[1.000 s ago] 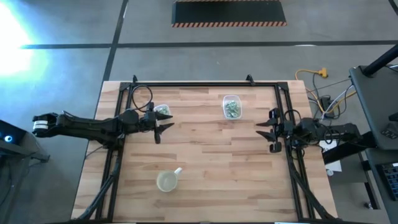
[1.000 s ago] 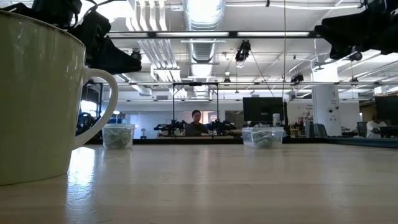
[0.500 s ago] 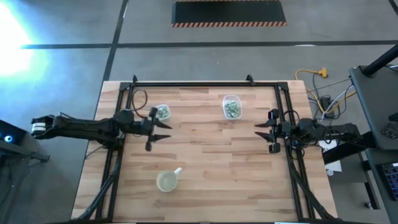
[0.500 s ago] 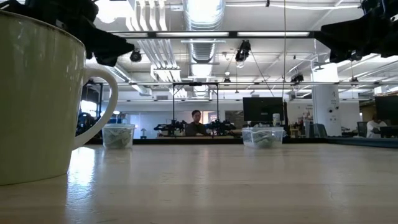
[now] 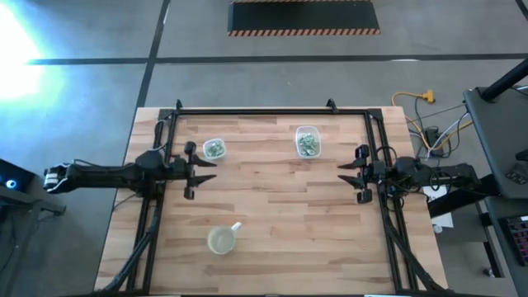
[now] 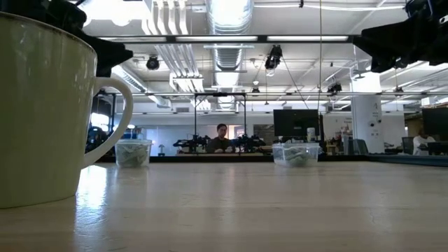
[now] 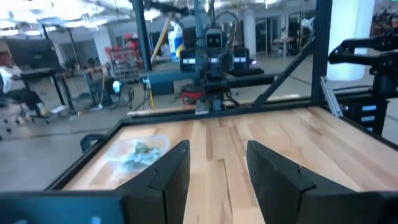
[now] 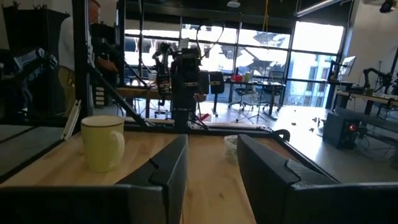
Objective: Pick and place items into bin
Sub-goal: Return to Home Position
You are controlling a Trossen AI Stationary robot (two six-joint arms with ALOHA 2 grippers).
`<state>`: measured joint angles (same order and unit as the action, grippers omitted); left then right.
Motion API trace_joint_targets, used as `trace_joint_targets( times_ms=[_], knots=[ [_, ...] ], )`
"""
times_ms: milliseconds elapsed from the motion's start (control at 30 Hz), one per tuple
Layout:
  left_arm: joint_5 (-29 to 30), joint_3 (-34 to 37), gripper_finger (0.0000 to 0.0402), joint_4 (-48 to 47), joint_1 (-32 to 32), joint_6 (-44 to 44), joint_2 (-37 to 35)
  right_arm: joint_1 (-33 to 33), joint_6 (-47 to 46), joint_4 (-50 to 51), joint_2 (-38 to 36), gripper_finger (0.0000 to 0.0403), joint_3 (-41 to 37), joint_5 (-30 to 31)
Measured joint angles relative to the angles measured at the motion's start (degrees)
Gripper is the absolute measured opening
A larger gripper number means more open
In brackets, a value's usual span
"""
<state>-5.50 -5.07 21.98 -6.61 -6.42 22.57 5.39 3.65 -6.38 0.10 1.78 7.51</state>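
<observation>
The items are tiny pale green and silvery pieces. They lie in two clear containers toward the table's far edge: a small squarish one (image 5: 214,148) and a larger rectangular one (image 5: 308,142). Both containers stand on their bases, as the low view shows for the small container (image 6: 133,152) and the larger container (image 6: 294,154). My left gripper (image 5: 206,171) hangs open above the table, just near-left of the small container (image 7: 138,151). My right gripper (image 5: 344,174) waits open by the table's right edge, well clear of the larger container. Neither gripper touches anything.
A yellowish cup with a handle (image 5: 221,240) stands near the table's near edge, left of centre; it also shows in the right wrist view (image 8: 102,142) and fills the low view's left side (image 6: 42,105). A black frame rail (image 5: 247,112) runs round the table. Bare wood lies between the arms.
My left gripper has drawn back toward the table's left edge, away from the small container, staying open. Neither container nor the cup has moved. My right arm has kept still.
</observation>
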Motion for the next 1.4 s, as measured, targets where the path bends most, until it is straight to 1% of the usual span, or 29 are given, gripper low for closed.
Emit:
trace_joint_targets(
  times_ms=[167, 267, 467, 633, 833, 1100, 1200, 1400],
  knots=[
    [-0.13, 2.97, 0.0143, 0.03, -0.03, 0.06, -6.17, 0.0, -0.29, 0.21, 0.02, 0.0124, 0.02, -0.02],
    [-0.18, 3.74, 0.0143, -1.72, -0.03, 1.14, -9.92, 0.0, -0.29, 0.21, 0.02, 0.012, 0.02, -0.01],
    [-0.09, 4.53, 0.0143, -4.59, 0.11, 3.54, -14.32, 0.0, -0.25, 0.21, 0.02, 0.0119, 0.02, 0.0],
    [0.16, 4.58, 0.0143, -4.97, 1.67, 4.36, -15.14, 0.0, -0.25, 0.21, 0.02, 0.0123, 0.02, 0.0],
    [1.79, 4.6, 0.0143, -5.13, 4.5, 3.91, -13.66, 0.0, -0.25, 0.21, 0.02, 0.0118, 0.02, 0.0],
    [3.03, 4.62, 0.0143, -7.5, 8.99, -1.65, -12.32, 0.0, -0.51, 0.27, 0.04, 0.0119, -0.02, 0.0],
    [3.07, 4.64, 0.0143, -9.45, 9.24, -3.0, -13.58, -0.02, -0.69, 0.4, 0.04, 0.0121, -0.04, 0.0],
    [2.99, 4.66, 0.0143, -19.18, 9.24, -2.95, -19.3, -0.01, -0.69, 0.55, 0.04, 0.0122, -0.07, 0.0]
  ],
)
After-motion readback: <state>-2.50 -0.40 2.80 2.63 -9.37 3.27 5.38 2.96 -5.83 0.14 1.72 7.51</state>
